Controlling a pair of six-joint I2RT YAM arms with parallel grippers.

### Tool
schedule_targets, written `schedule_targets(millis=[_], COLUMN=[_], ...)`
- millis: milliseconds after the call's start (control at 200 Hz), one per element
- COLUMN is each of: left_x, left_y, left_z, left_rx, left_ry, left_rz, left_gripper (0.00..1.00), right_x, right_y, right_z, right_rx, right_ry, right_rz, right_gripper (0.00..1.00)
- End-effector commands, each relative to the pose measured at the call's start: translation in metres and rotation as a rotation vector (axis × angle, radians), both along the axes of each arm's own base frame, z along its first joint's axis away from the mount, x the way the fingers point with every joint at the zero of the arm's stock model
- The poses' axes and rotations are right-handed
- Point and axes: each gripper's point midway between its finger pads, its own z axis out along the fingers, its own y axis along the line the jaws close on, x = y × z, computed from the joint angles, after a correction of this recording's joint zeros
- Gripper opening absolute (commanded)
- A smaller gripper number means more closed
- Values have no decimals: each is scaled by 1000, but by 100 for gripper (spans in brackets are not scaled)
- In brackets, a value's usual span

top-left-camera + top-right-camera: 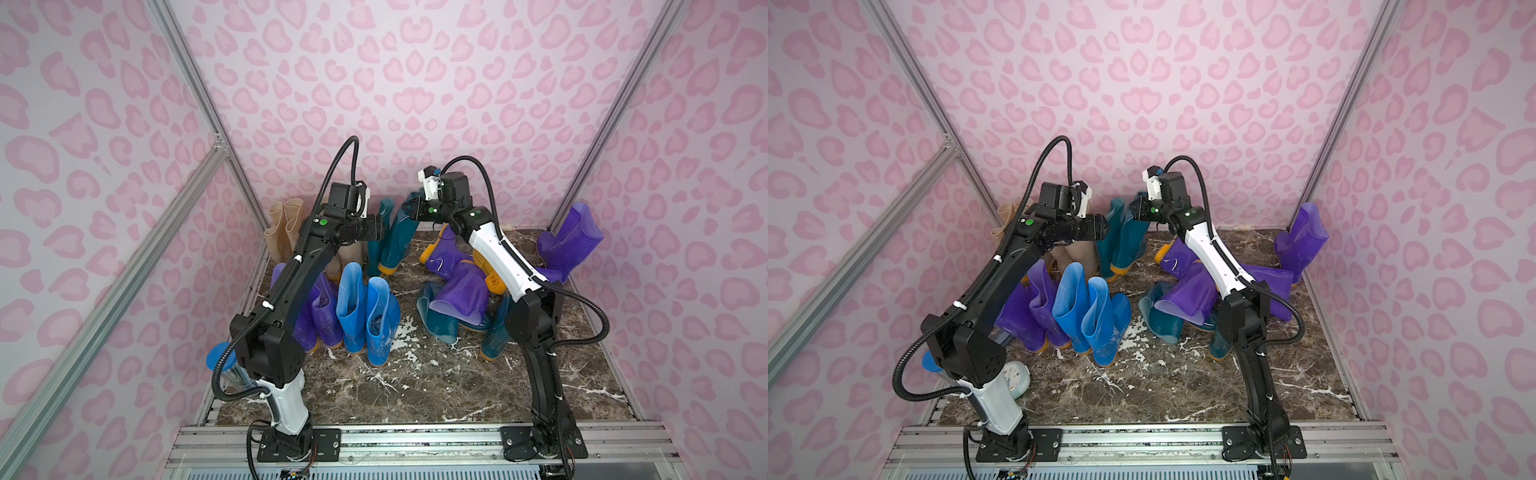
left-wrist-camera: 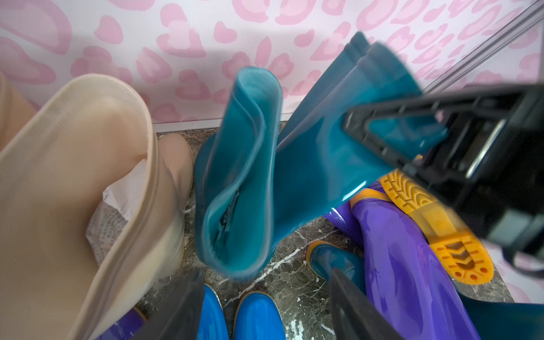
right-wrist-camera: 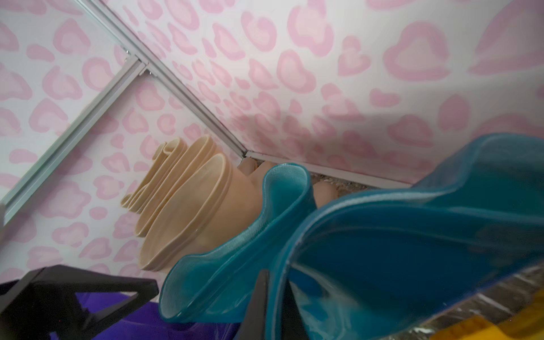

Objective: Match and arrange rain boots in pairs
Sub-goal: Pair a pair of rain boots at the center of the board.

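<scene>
Several beige boots beside teal boot

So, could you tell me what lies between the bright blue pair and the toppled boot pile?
Just bare marble floor between blue pair and pile, in both top views.

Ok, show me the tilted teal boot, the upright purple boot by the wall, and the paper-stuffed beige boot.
Tilted teal boot (image 1: pixel 397 243): in a top view, mid shaft.
Upright purple boot (image 1: pixel 577 243): in a top view, shaft side.
Paper-stuffed beige boot (image 2: pixel 73 153): left wrist view, inner wall.
</scene>
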Motion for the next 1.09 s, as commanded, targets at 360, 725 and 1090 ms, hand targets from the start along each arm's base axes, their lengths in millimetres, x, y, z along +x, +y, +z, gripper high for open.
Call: schedule_targets(millis=[360, 725, 1090], left_x=[5, 4, -18], left_y=[-6, -3, -6], left_z=[8, 8, 39], left_rx=[-33, -25, -70], left_ry=[-23, -25, -54], left_rz=[-17, -12, -61], left_gripper=[69, 69, 71], right_x=[-23, -26, -40], right_y=[52, 48, 40], right_z=[-71, -51, -57], right_rx=[-57, 16, -14], right_ry=[75, 73, 85], right_rz=[145, 135, 133], right_gripper=[0, 0, 14])
